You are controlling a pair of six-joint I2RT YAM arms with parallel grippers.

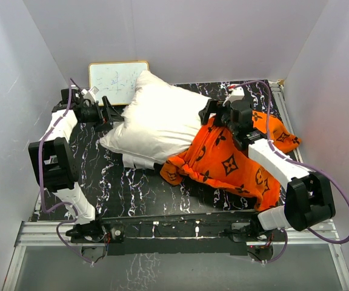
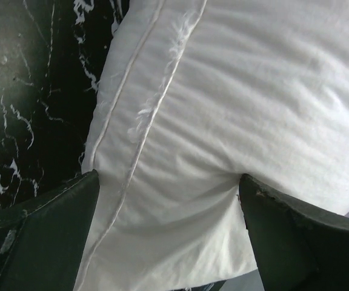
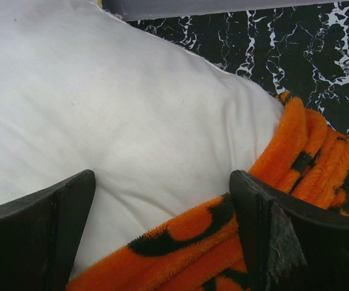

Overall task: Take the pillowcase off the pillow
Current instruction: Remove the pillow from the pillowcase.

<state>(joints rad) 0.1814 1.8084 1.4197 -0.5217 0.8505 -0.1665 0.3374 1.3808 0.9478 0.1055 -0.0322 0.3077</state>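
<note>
The plain white pillow (image 1: 156, 118) lies across the middle of the black marbled table (image 1: 132, 188). The orange pillowcase (image 1: 229, 160) with dark brown motifs is bunched over the pillow's right end and spreads out to the right. My left gripper (image 1: 111, 112) is at the pillow's left end and stands open, straddling the seamed pillow edge (image 2: 162, 151). My right gripper (image 1: 209, 115) is also open, over the line where the pillowcase rim (image 3: 223, 236) meets the bare pillow (image 3: 114, 109). In the wrist views both grippers, left (image 2: 168, 200) and right (image 3: 162, 200), have their fingers spread wide.
A small framed whiteboard (image 1: 119, 82) leans on the back wall behind the pillow's left corner. White walls close in the table on the left, back and right. Part of the right arm (image 1: 271, 157) rests over the pillowcase.
</note>
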